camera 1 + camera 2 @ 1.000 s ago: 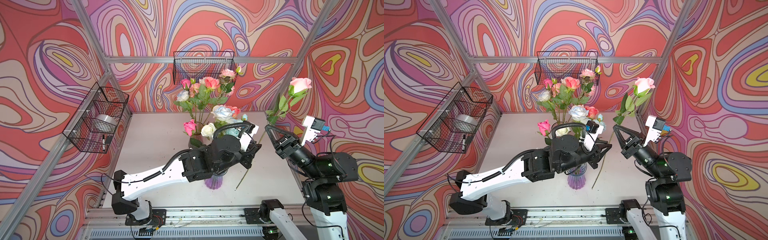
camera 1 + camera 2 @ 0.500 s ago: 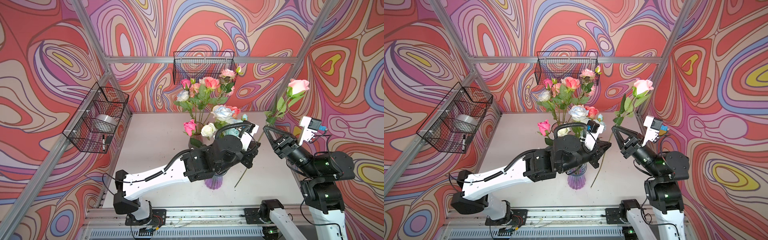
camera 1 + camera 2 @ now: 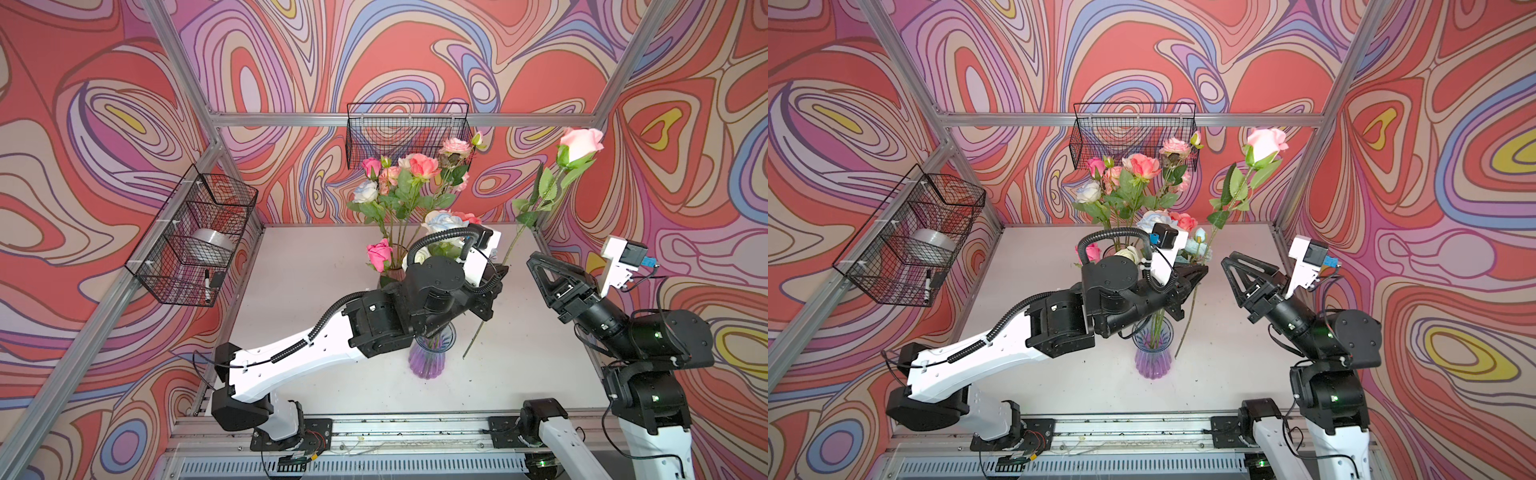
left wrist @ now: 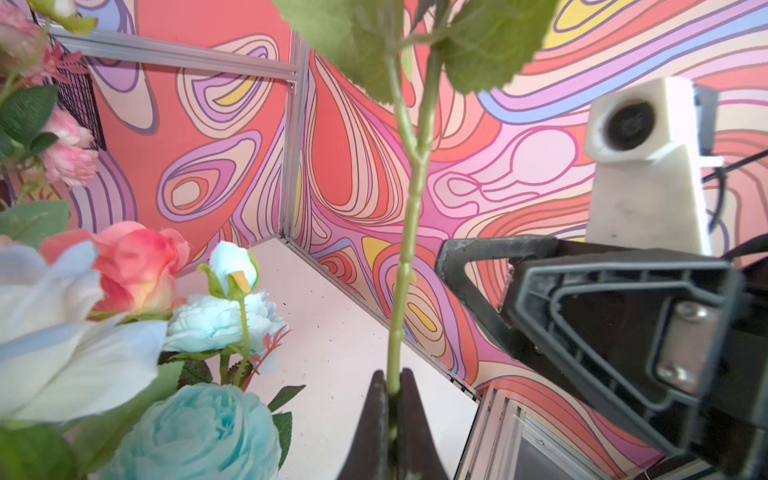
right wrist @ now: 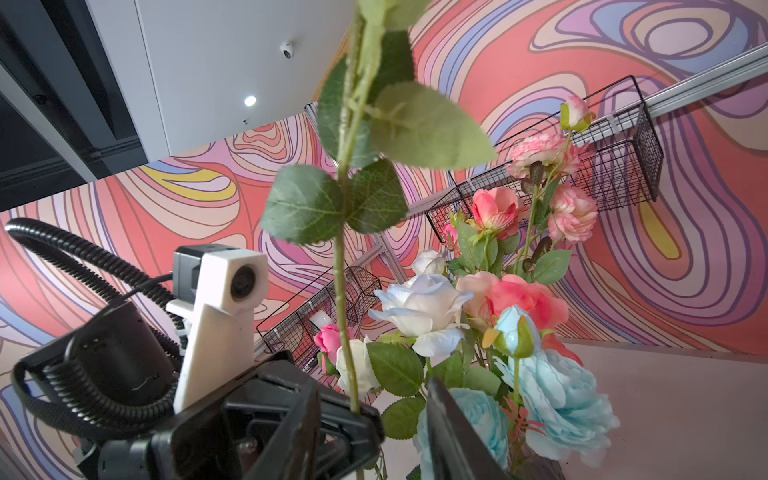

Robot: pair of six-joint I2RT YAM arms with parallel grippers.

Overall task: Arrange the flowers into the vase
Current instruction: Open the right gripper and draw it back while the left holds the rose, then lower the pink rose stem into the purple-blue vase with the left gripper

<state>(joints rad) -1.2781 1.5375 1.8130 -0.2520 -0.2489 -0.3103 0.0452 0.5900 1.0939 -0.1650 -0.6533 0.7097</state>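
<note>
Rose stem (image 4: 401, 270) now clamped between left fingers (image 4: 374, 419), right fingers (image 4: 471, 299) apart, having released it

A long green stem (image 5: 341, 291) runs straight up the middle, leaves (image 5: 303, 203) fanning off it, its top out of frame. Its lower end goes into the black tip of the left gripper (image 5: 358, 417), pinched there. That arm's white camera housing (image 5: 224, 299) and ribbed cable (image 5: 83, 257) sit just behind. The right gripper (image 5: 370, 388) has its jaws apart, one dark finger (image 5: 451, 432) clear of the stem. Beyond it is the bouquet (image 5: 490, 245): a white rose (image 5: 424, 299), a coral rose (image 5: 523, 299), pale blue blooms (image 5: 557, 399) low down, pink heads higher. A wire basket (image 5: 615, 166) hangs on the swirl-patterned wall.
</note>
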